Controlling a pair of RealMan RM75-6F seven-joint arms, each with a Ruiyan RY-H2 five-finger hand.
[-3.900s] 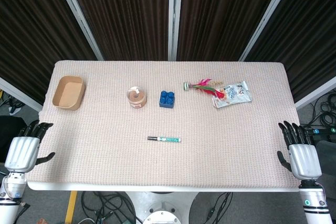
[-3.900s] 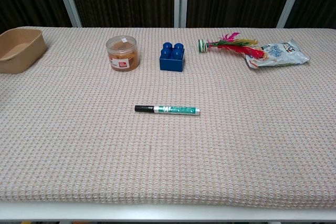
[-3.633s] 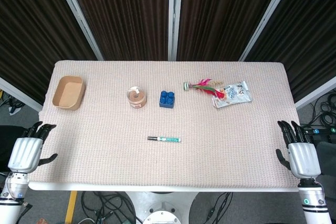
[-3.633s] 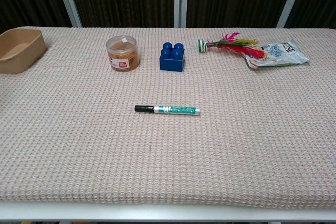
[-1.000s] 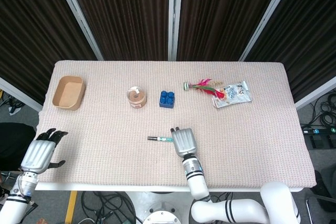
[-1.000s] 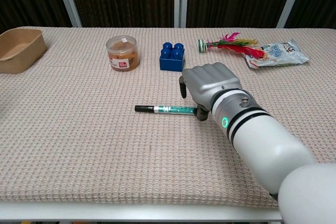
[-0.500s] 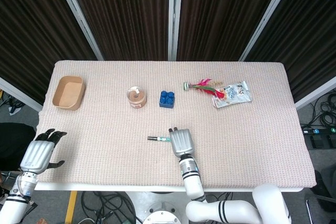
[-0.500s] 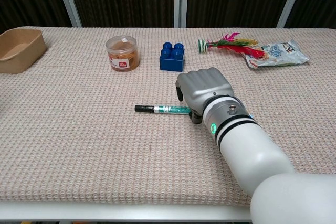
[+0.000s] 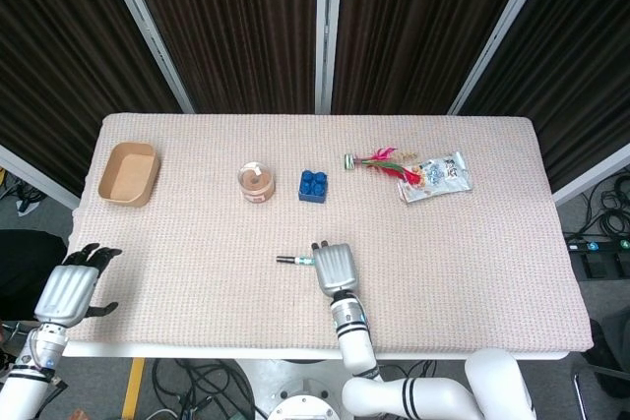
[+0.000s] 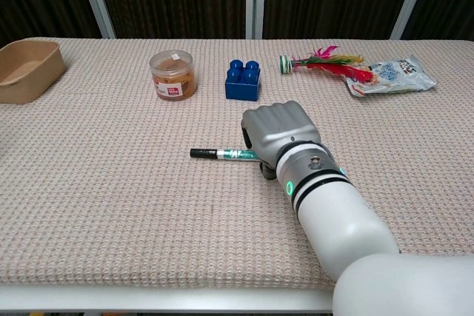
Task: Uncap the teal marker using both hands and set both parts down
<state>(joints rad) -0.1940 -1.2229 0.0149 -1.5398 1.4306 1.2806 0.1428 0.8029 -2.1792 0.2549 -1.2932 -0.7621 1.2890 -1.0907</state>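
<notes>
Right hand point(image 10: 278, 132) sits over the marker point(image 10: 222, 154), fingers curled down around its teal end; a firm hold, I cannot tell. Marker lies flat, crosswise, black tip toward the left hand point(image 9: 65, 290), which waits spread, well off.

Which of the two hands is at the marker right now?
The right hand, over the teal marker at mid-table, covering its right end. The left hand is off the table's near left corner, holding nothing.
</notes>
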